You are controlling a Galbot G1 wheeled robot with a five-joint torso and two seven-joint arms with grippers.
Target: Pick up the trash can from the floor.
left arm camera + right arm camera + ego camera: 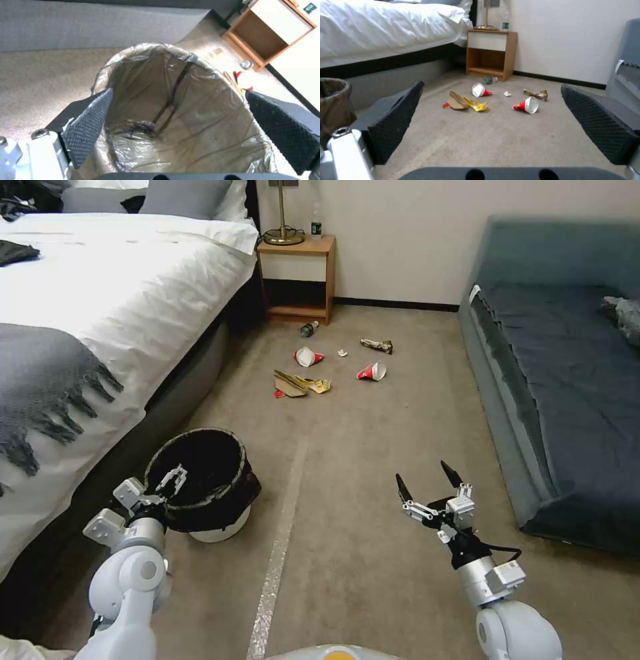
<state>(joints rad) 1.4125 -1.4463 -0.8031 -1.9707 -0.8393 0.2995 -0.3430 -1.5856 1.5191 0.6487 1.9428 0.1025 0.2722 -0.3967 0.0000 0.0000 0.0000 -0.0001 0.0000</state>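
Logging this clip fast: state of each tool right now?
Left tool: open, at the near rim of the trash can, gripping nothing.
Right tool: open, empty, above the floor.

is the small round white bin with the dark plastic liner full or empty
Nearly empty: the left wrist view looks down into the small round white bin, showing bare liner and only a small dark scrap at the bottom.

Small round white trash can (203, 483) with dark bag liner on beige carpet floor (373, 447), beside white-sheeted bed (100, 300) at left. Left hand (175, 483) at near rim, right hand (430, 483) well apart rightward. Scattered litter (333, 370) beyond, before wooden nightstand (297, 277).
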